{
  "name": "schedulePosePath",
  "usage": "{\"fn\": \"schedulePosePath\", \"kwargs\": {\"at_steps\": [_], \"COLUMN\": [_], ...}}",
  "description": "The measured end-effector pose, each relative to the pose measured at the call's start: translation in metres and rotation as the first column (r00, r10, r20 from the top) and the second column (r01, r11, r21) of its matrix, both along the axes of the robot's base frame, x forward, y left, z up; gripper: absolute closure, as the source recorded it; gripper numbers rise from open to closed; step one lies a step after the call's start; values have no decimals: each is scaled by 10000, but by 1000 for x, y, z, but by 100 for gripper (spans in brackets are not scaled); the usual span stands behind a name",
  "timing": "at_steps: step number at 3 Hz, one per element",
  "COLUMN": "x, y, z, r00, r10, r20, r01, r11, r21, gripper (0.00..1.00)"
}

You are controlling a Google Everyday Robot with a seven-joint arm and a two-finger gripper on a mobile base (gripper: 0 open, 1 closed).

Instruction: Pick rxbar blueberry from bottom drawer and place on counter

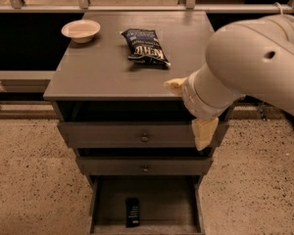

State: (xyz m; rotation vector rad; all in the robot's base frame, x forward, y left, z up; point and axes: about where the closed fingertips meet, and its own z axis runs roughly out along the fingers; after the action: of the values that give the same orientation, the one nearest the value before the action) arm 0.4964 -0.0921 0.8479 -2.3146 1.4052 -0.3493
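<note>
Camera view: rxbar blueberry (133, 212) flat in bottom drawer (161, 199), long axis front-to-back.
Gripper (190, 109) at front-right edge of counter (98, 72), spread wide, empty; chip bag (146, 46), bowl (81, 31) on top.

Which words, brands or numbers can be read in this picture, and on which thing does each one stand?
No text can be read for certain.
On the chip bag, lying on the counter: pale lettering, too blurred to read.
On the rxbar blueberry, lying in the bottom drawer: pale marks, too small to read.
On the bowl and the tool, which is by the counter's front right corner: no text seen.
</note>
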Motion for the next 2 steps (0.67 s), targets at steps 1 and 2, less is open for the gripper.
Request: {"fn": "schedulePosePath", "kwargs": {"at_steps": [1,2], "x": [1,5], "y": [-2,19], "z": [4,-23], "r00": [9970,9833], "r10": [710,1767], "r20": [321,-432], "r01": [-699,-1783], "r11": [9969,9833], "r21": [-350,-371], "gripper": [0,0]}}
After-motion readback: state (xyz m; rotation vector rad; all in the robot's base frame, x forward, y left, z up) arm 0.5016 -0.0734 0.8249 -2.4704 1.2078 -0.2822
